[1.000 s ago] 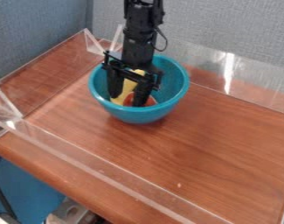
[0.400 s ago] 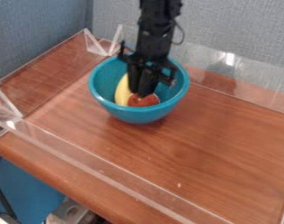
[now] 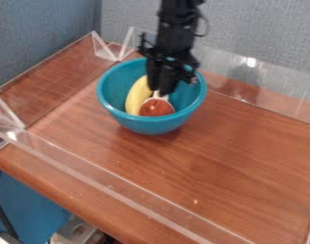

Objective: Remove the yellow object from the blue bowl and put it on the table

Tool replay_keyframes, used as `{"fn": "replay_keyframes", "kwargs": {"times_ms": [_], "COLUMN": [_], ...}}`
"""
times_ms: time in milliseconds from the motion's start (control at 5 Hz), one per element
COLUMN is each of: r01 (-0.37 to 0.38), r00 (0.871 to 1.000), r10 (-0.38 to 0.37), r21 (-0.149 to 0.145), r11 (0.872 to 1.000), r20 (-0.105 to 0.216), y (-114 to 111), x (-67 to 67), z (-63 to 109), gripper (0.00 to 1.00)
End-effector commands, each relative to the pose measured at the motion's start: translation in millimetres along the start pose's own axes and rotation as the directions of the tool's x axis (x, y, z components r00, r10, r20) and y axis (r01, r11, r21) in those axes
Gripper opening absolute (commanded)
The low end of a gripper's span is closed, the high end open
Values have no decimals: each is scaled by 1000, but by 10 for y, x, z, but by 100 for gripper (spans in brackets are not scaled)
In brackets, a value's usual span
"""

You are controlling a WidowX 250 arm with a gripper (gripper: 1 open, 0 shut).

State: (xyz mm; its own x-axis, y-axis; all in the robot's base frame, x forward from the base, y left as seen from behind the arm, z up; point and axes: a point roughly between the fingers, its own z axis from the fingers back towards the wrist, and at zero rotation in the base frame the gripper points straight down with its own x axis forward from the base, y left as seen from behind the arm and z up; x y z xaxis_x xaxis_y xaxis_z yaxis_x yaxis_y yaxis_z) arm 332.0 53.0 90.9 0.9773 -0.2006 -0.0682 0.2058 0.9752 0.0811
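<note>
End effector point(image 3: 160, 89) narrower than a second ago, now lifting slightly inside blue bowl point(image 3: 119, 112). Grasp unclear: yellow banana toy point(image 3: 138, 95) lies in bowl beside red mushroom point(image 3: 154, 107). Extraction unconfirmed; bench point(image 3: 221, 167) awaits.

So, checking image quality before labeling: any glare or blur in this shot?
Camera view: soft and low-resolution throughout; bright glare on the acrylic wall behind the blue bowl; the gripper is dark, with little detail; the table is evenly lit.
</note>
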Motion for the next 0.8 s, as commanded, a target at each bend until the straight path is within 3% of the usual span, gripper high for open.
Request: {"fn": "replay_keyframes", "kwargs": {"times_ms": [0,200,400,600], "r01": [-95,-114,-130,-122], "r00": [995,993,990,988], "r10": [94,114,128,116], "r21": [6,17,33,51], "r11": [995,993,991,991], "r20": [39,18,58,101], "y": [284,384,436,335], "x": [-62,-138,-213,-232], "z": [64,-2,231,463], "gripper": [0,100,0,0]}}
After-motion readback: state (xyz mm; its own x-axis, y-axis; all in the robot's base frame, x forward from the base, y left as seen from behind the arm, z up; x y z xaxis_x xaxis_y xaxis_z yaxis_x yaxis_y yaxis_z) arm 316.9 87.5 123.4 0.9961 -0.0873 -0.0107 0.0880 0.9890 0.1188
